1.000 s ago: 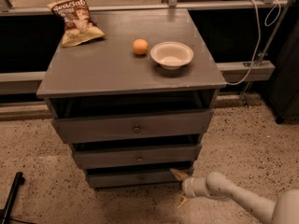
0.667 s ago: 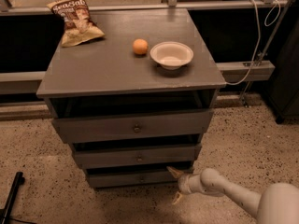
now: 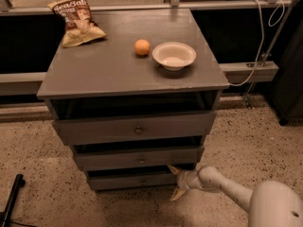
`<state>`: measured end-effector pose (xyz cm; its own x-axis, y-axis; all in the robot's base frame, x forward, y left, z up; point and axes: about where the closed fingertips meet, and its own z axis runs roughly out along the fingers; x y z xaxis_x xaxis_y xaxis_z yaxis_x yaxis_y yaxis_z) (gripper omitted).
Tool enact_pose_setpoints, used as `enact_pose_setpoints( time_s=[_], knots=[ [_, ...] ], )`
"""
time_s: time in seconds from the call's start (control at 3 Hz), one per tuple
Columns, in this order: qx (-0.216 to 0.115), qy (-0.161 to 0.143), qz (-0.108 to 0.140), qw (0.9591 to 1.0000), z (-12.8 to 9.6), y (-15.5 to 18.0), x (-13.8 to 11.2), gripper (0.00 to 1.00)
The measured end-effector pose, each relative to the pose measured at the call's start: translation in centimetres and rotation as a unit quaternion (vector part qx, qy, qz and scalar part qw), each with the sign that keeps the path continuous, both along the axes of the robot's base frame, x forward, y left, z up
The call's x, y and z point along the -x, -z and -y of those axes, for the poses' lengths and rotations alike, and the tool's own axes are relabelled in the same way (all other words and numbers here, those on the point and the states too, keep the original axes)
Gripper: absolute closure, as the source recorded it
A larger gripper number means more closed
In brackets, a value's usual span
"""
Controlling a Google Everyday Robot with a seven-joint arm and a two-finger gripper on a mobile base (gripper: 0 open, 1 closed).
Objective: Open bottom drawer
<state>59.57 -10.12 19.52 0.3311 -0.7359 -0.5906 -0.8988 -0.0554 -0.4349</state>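
The grey cabinet has three drawers stacked one above the other. The bottom drawer (image 3: 132, 180) is the lowest and narrowest front, with a tiny dark knob (image 3: 143, 181) at its centre. My gripper (image 3: 175, 182) is low at the drawer's right end, at the end of a white arm that comes in from the lower right. Its fingers (image 3: 173, 170) are spread apart, one up by the drawer's top right corner and one down near the floor. It holds nothing.
The middle drawer (image 3: 139, 158) and the top drawer (image 3: 137, 127) stand above it. On the cabinet top (image 3: 109, 67) lie a chip bag (image 3: 76, 21), an orange (image 3: 142, 47) and a white bowl (image 3: 173, 56). Speckled floor surrounds the cabinet. A black object (image 3: 12, 197) lies at lower left.
My arm has moved left toward the cabinet, bringing the gripper a little further in at the bottom drawer's right end.
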Motion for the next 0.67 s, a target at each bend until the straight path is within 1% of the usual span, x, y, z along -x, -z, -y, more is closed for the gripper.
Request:
enact_pose_setpoints(
  time_s=[0.33, 0.67],
  knots=[
    [0.004, 0.015, -0.017, 0.9997, -0.1, 1.2, -1.5, 0.14],
    [0.0, 0.025, -0.032, 0.9992, 0.2, 2.2, -2.1, 0.28]
  ],
)
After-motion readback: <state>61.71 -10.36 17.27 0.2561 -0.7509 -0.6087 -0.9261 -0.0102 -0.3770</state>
